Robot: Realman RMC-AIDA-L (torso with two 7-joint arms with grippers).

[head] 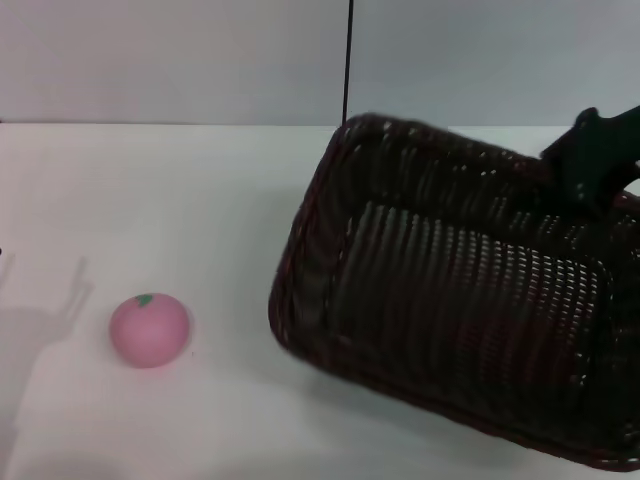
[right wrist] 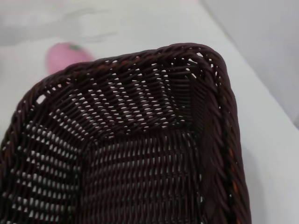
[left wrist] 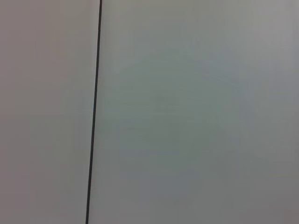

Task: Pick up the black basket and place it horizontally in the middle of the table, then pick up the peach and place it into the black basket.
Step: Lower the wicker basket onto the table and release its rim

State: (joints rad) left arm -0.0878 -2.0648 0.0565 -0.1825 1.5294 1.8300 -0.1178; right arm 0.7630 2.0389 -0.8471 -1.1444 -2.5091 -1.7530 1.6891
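The black basket (head: 450,300) is tilted above the right half of the white table (head: 150,200), its open side facing me. My right gripper (head: 585,165) is shut on the basket's far right rim and holds it up. The right wrist view looks into the basket (right wrist: 140,154) from that rim. The pink peach (head: 149,329) sits on the table at the front left, apart from the basket. It also shows past the basket's rim in the right wrist view (right wrist: 65,53). My left gripper is out of view.
A pale wall with a thin black vertical line (head: 348,60) stands behind the table; the left wrist view shows only this wall and line (left wrist: 95,112). An arm's shadow (head: 40,330) falls on the table left of the peach.
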